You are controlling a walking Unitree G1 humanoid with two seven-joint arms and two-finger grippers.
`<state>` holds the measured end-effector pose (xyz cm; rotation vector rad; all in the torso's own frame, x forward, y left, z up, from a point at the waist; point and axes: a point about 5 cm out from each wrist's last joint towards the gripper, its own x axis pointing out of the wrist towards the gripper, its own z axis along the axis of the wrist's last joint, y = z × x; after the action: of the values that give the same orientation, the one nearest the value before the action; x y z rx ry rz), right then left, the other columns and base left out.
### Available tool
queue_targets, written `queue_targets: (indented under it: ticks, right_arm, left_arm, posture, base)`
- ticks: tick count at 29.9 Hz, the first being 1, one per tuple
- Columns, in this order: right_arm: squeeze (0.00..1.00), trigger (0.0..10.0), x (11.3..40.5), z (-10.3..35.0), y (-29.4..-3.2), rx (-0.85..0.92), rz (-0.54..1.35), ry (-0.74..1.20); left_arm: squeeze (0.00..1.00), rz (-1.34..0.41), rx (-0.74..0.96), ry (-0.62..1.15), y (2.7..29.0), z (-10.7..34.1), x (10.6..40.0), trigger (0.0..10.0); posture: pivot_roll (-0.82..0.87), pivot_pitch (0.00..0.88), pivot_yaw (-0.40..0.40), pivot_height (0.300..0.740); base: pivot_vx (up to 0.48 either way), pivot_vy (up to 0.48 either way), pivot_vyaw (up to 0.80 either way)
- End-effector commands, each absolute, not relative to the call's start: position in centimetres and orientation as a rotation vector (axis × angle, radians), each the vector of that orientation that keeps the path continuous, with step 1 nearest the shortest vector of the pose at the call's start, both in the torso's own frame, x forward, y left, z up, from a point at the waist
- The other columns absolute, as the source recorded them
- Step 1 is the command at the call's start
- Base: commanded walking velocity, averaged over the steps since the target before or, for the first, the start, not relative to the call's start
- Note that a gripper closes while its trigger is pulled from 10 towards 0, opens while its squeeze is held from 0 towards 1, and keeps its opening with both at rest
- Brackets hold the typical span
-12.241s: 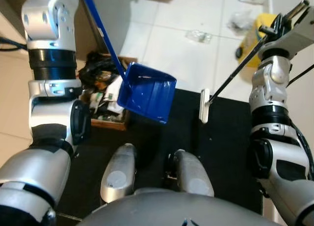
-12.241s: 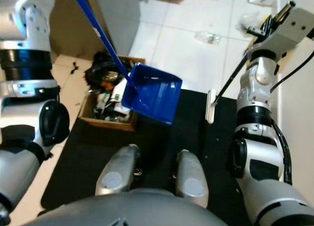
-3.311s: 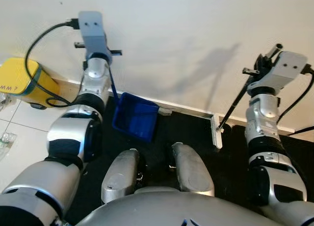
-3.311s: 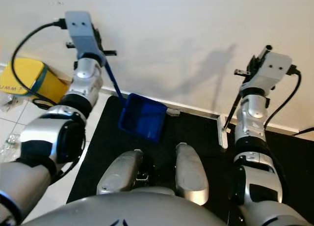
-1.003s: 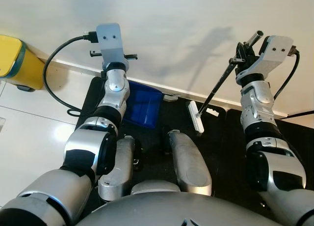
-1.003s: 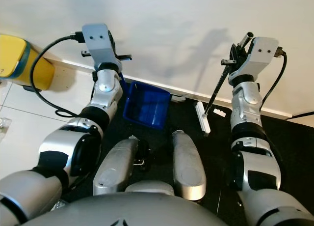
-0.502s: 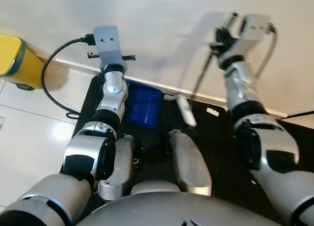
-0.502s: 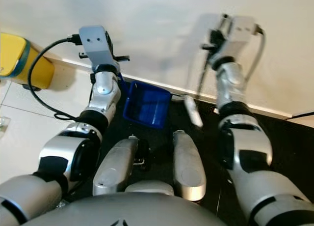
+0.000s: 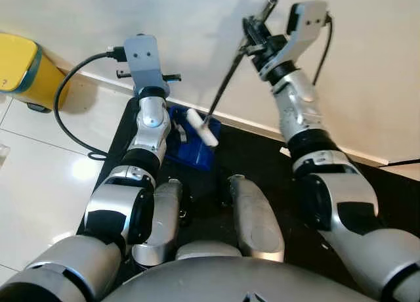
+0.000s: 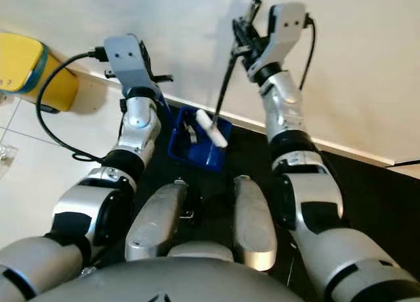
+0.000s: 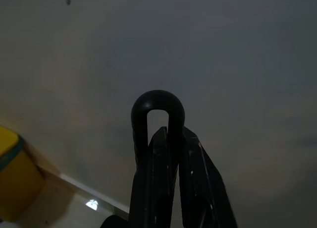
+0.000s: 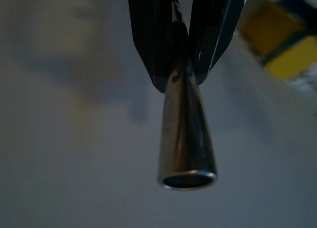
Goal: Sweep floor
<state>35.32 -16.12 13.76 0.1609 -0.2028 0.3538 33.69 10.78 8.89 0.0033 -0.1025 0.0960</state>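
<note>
A blue dustpan [image 9: 189, 151] rests on the black mat [image 9: 256, 151] at the foot of the white wall, partly behind my left forearm. My left gripper [image 11: 168, 139] is shut on the looped end of the dustpan handle [image 11: 157, 106]. The right gripper [image 9: 256, 31] is raised near the wall, shut on the metal tip of the broom handle [image 12: 187, 148]. The thin black broom handle [image 9: 226, 82] slants down to the left. The white broom head [image 9: 202, 128] hangs over the dustpan's mouth.
A yellow bin [image 9: 20, 69] stands at the left against the wall on pale tiles. A black cable [image 9: 69, 111] loops from my left wrist back to my left forearm. My two silver legs [image 9: 252, 213] stand on the mat just behind the dustpan.
My right arm has swung to the left, carrying the broom head from the mat's right part across to over the dustpan. The left arm and dustpan have stayed in place.
</note>
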Motion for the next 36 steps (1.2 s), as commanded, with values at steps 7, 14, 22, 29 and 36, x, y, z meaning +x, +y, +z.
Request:
queue_targets:
  ticks: [7,14,22,29,36]
  right_arm:
    - [0.0,10.0,32.2,14.7,-21.1,0.042,0.255,-0.257]
    - [0.0,10.0,29.6,14.2,-23.6,0.076,0.099,-0.248]
    - [0.0,10.0,30.8,15.8,-23.6,0.095,-0.012,-0.28]
    - [0.0,10.0,31.8,16.0,-23.5,0.116,-0.038,-0.264]
    - [0.0,10.0,32.3,16.2,-23.0,0.127,-0.036,-0.257]
  left_arm:
    - [0.0,0.046,0.015,0.014,10.1,7.6,33.6,10.0]
    - [0.0,0.047,0.072,-0.068,11.7,11.5,35.9,10.0]
    - [0.0,0.063,0.051,-0.098,13.8,14.5,36.9,10.0]
    - [0.0,0.072,0.048,-0.099,15.1,16.0,37.1,10.0]
    - [0.0,0.049,0.062,-0.075,15.7,16.8,37.1,10.0]
  posture:
    - [-0.03,0.127,-0.018,0.74]
    - [-0.03,0.083,0.014,0.74]
    - [-0.01,0.037,0.014,0.74]
    - [0.01,0.021,0.003,0.74]
    - [0.02,0.007,-0.003,0.74]
  base:
    - [0.0,0.0,0.0]
    - [0.0,0.0,0.0]
    - [0.0,0.0,0.0]
    - [0.0,0.0,0.0]
    - [0.0,0.0,0.0]
